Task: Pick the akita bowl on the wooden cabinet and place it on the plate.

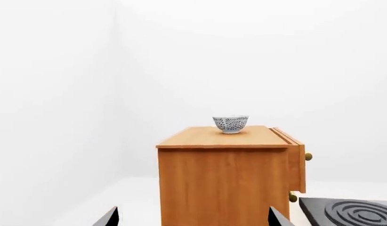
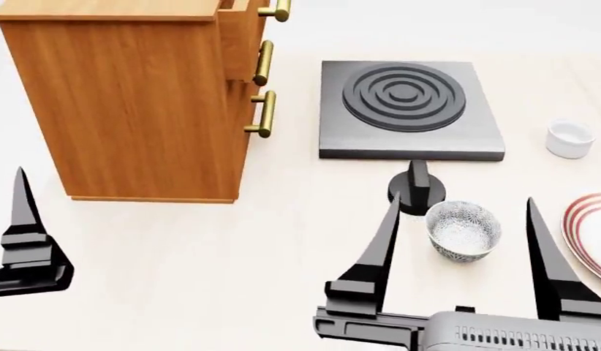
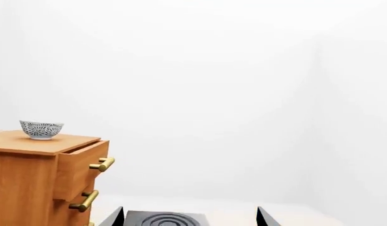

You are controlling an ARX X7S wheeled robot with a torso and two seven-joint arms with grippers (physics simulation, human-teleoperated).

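Note:
The akita bowl (image 1: 230, 124) (image 3: 41, 129), white with a dark blue pattern, stands upright on top of the wooden cabinet (image 1: 223, 183) (image 2: 125, 102) (image 3: 30, 179). In the head view the cabinet's top is cut off and this bowl is hidden. The red-ringed white plate (image 2: 595, 232) lies at the table's right edge, partly cut off. My left gripper (image 1: 193, 219) is open and empty, facing the cabinet's side from a distance; the head view shows one of its fingers (image 2: 25, 219). My right gripper (image 2: 463, 205) (image 3: 190, 217) is open and empty, hovering right of the cabinet.
A second patterned bowl (image 2: 463, 231) sits on the table, framed by my right fingers in the head view. Behind it are a black round object (image 2: 416, 191), the grey square stove (image 2: 410, 110) (image 3: 165, 220) and a small white cup (image 2: 571, 139). The cabinet's top drawer (image 3: 80, 167) is slightly pulled out.

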